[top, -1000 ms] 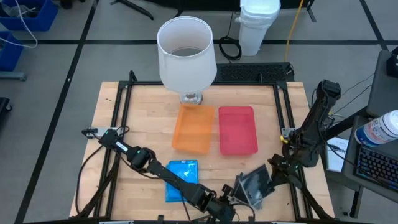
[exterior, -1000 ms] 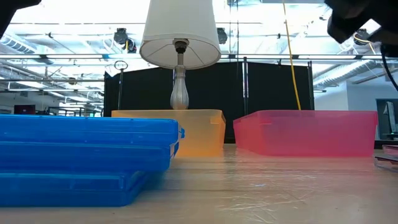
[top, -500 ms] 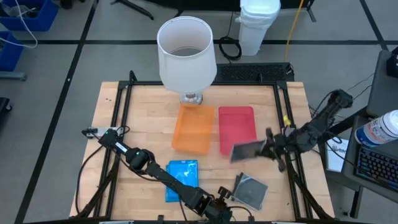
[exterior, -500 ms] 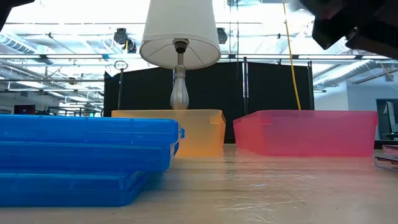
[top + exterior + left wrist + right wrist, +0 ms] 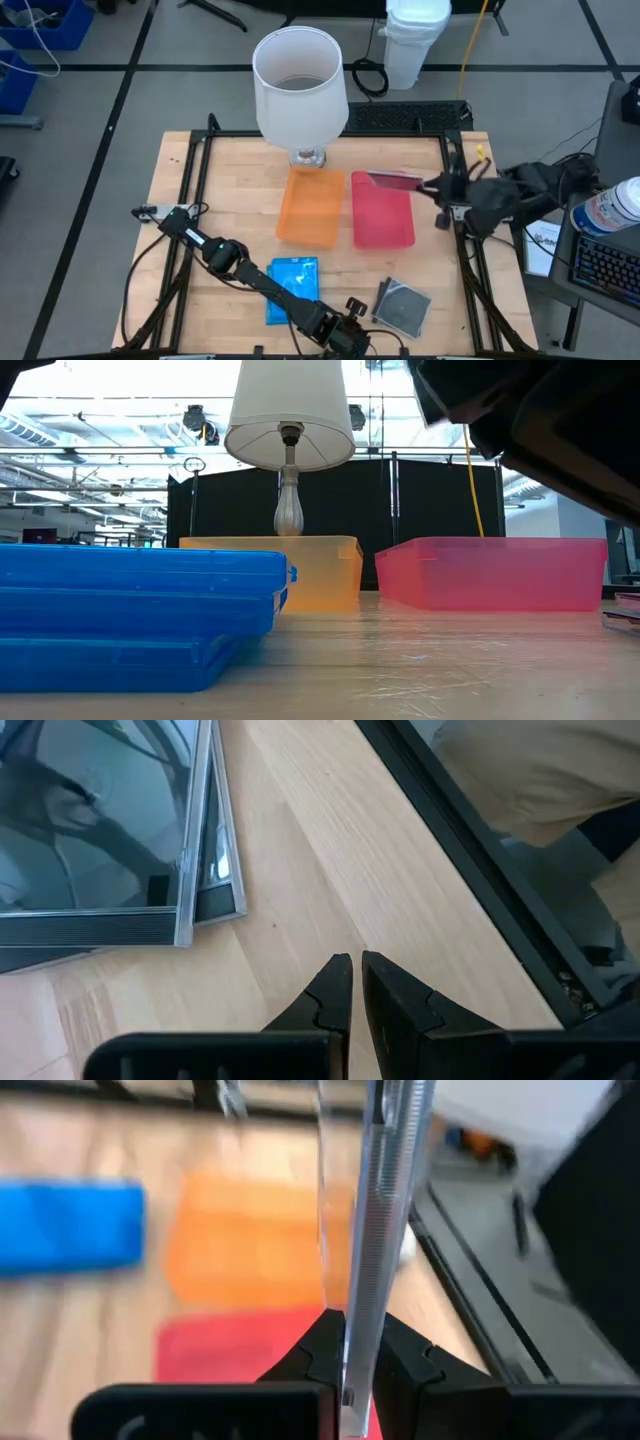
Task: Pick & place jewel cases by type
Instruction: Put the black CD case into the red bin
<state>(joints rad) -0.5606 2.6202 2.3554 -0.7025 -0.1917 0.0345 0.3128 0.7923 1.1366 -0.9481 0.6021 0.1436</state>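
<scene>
My right gripper (image 5: 432,187) is shut on a clear jewel case (image 5: 395,180), carried in the air over the far end of the red tray (image 5: 382,222); the right wrist view shows this case (image 5: 378,1220) edge-on. Two more clear cases (image 5: 402,305) lie flat, stacked, near the table's near edge, also seen in the left wrist view (image 5: 100,840). Blue cases (image 5: 293,290) lie stacked on the table (image 5: 140,610). My left gripper (image 5: 352,322) sits shut by the near edge, between the blue and the clear cases, its fingers (image 5: 355,985) beside the clear stack without touching it. My right gripper pinches the clear jewel case between its two fingers at one edge (image 5: 352,1330). The fingers come slanting down from the table's right side. The case is lifted clear, stands on edge and sticks out past the fingertips toward the left, over the red tray.
An orange tray (image 5: 312,206) lies left of the red tray. A white lamp (image 5: 300,90) stands at the far edge behind the orange tray. A black frame (image 5: 460,190) runs around the tabletop. Bare wood lies left of the trays.
My right gripper has lifted one clear case off the stack near the table's near right corner, carried it up and toward the far edge, and turned it on edge over the red tray's far end. The other clear cases stayed in place.
</scene>
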